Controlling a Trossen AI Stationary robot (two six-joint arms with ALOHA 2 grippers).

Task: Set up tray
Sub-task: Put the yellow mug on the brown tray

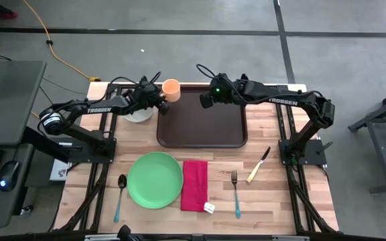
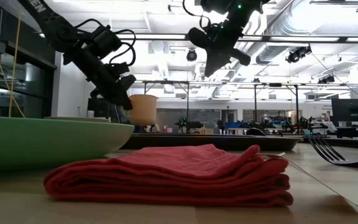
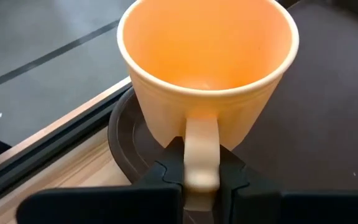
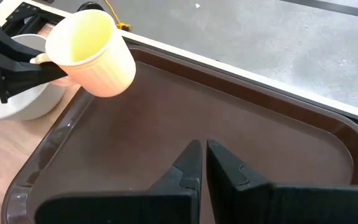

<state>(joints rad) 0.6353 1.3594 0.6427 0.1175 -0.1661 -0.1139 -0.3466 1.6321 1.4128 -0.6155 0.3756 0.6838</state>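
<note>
Beneath left tool, tray corner

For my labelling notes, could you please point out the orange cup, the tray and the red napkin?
orange cup [image 3: 207, 93], left wrist view, outer wall.
tray [image 1: 203, 120], high view, bare floor.
red napkin [image 1: 194, 185], high view, middle of the cloth.

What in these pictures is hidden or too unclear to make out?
- Whether the orange cup touches the tray: in the left wrist view the cup hides its own base.
- The white bowl: the left gripper covers it in the high and right wrist views.
- The small white thing by the red napkin: too small in the high view.
- The plate's contents: its rim blocks the low view.
</note>
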